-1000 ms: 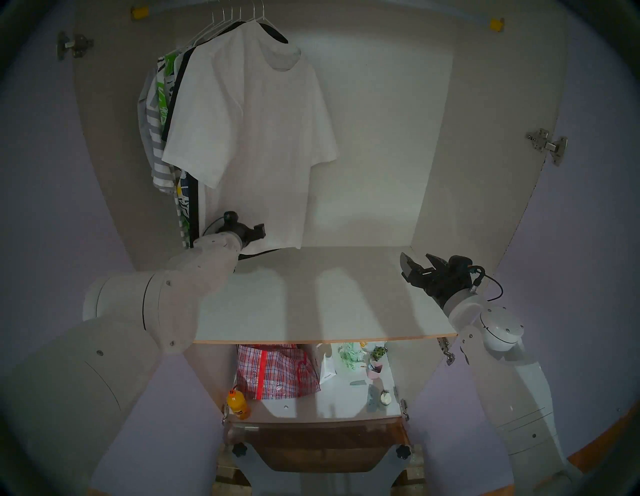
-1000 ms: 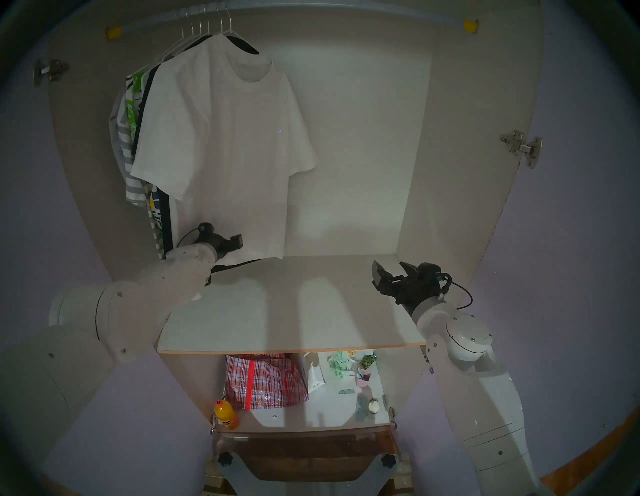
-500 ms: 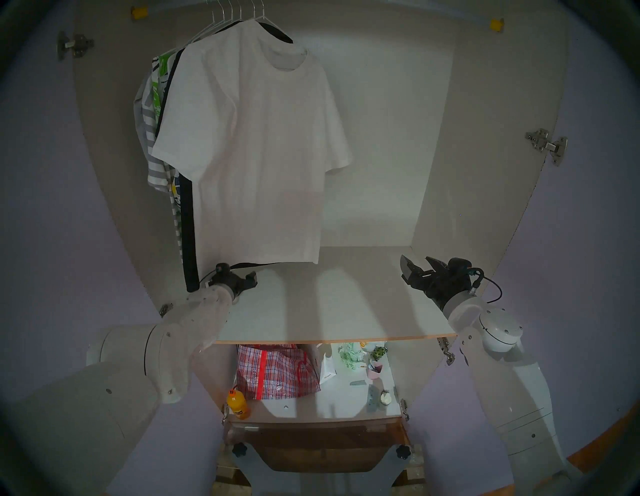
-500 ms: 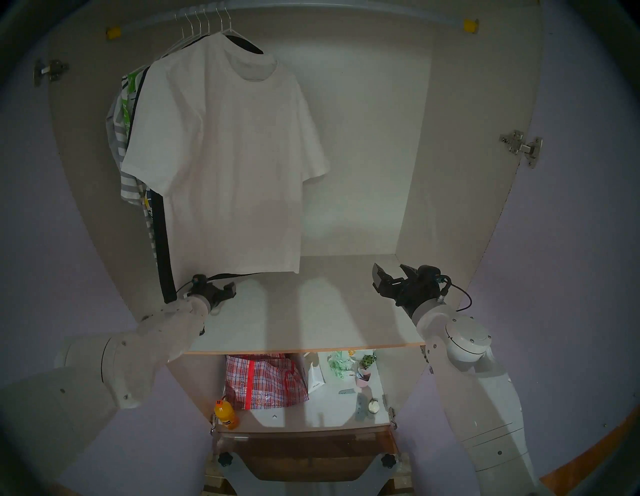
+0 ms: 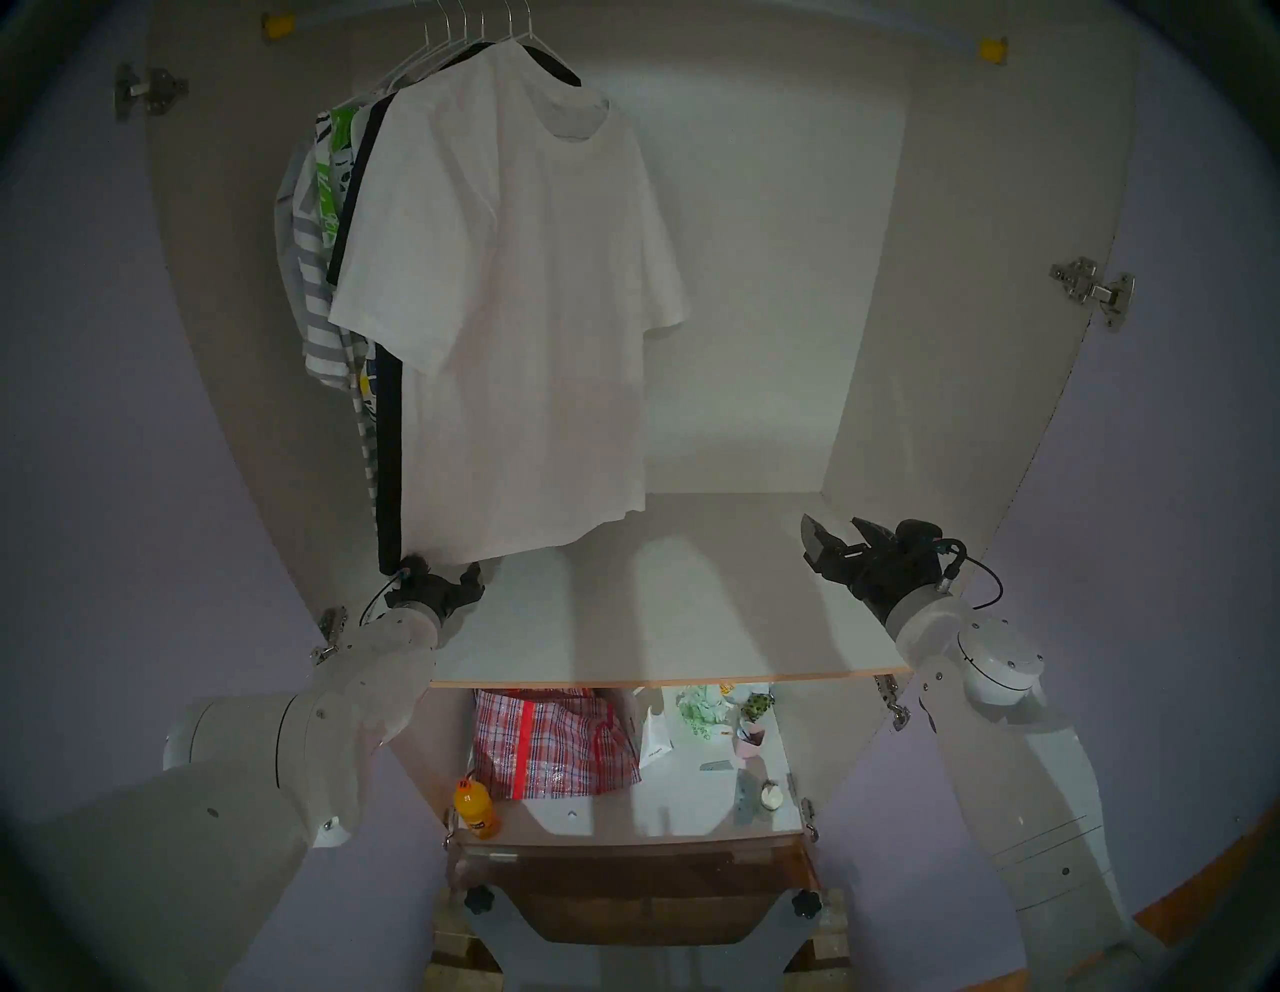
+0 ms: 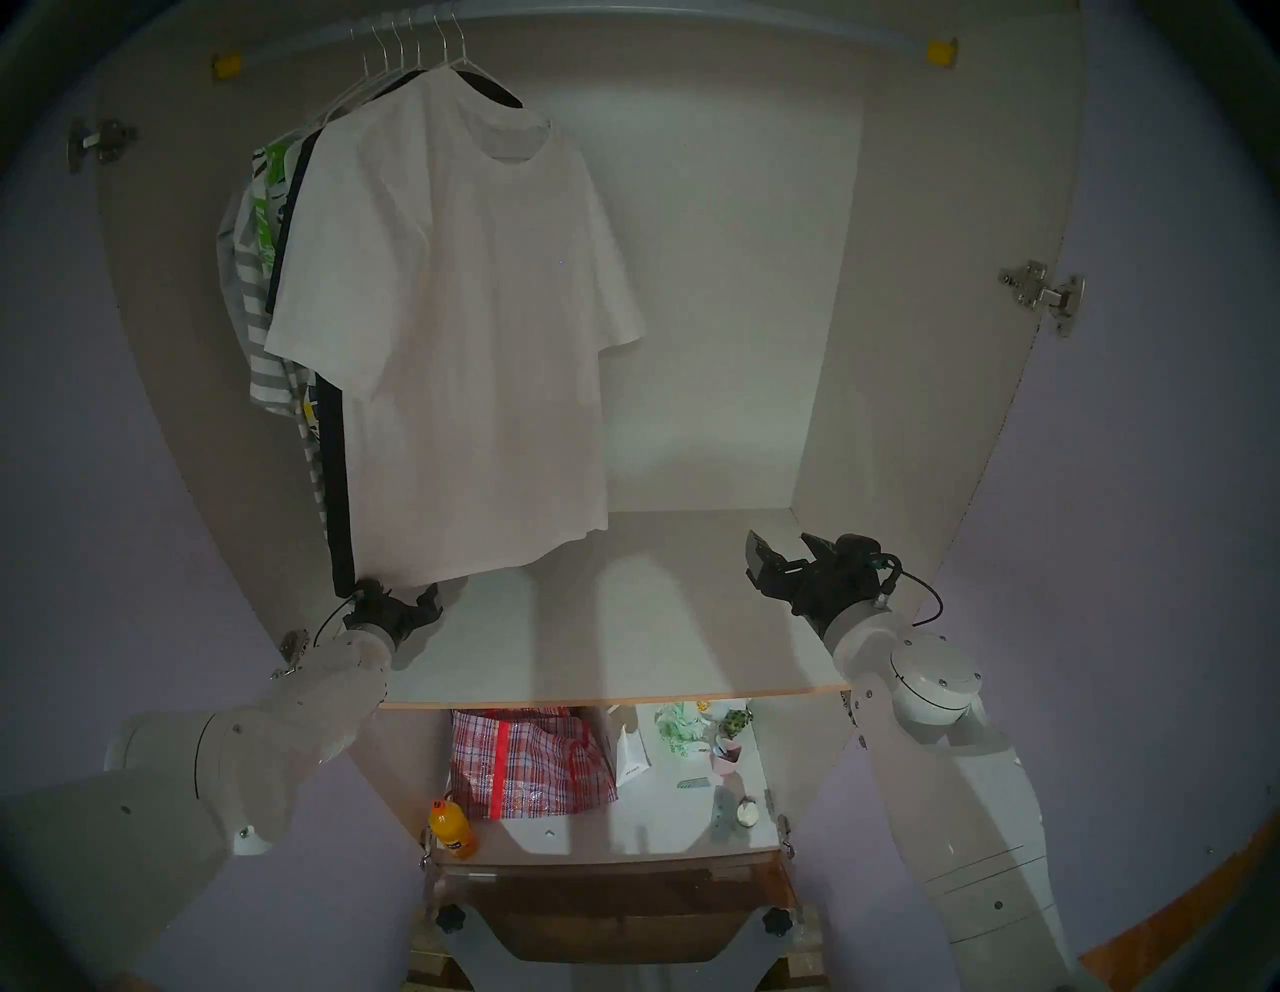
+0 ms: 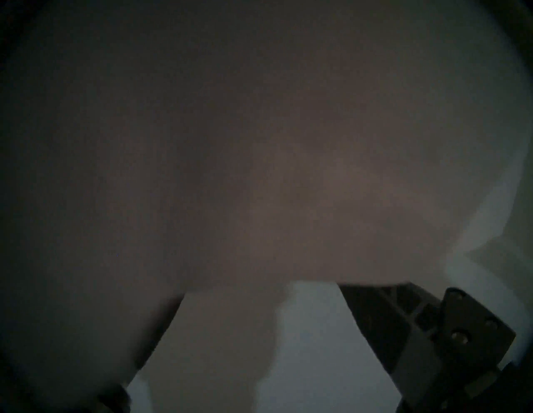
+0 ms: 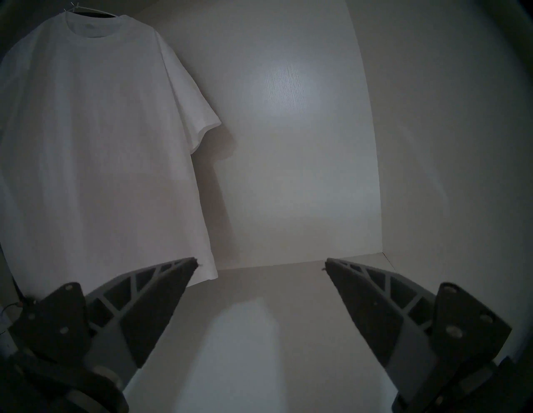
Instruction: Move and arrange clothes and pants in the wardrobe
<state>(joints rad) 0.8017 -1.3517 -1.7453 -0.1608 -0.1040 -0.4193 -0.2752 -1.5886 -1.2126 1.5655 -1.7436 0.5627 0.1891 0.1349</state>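
In the wardrobe [image 5: 866, 277], several clothes hang on white wire hangers at the left end of the rail [image 5: 692, 21]. A large white T-shirt [image 5: 526, 312] is in front. Behind it show edges of a black garment [image 5: 388, 450], a leaf print [image 5: 325, 180] and grey-and-white stripes [image 5: 315, 325]. My left gripper [image 5: 476, 576] sits just below the T-shirt's left hem, above the shelf. In the left wrist view the white cloth [image 7: 259, 144] fills most of the picture; one finger [image 7: 403, 326] stands wide to the right and the other is hidden. My right gripper [image 5: 834, 535] [image 8: 261, 264] hangs open and empty over the shelf's right side.
The off-white shelf [image 5: 658, 609] lies under both grippers. Below it, a lower shelf holds a red plaid bag [image 5: 554, 741], an orange bottle [image 5: 476, 807], a white paper bag [image 5: 654, 734] and a pink cup [image 5: 749, 738]. Lilac doors [image 5: 1177, 450] stand open on both sides.
My left arm pulled back and down, from the T-shirt's lower front to just under its hem. The T-shirt swung and hangs loose. The right arm stayed put.
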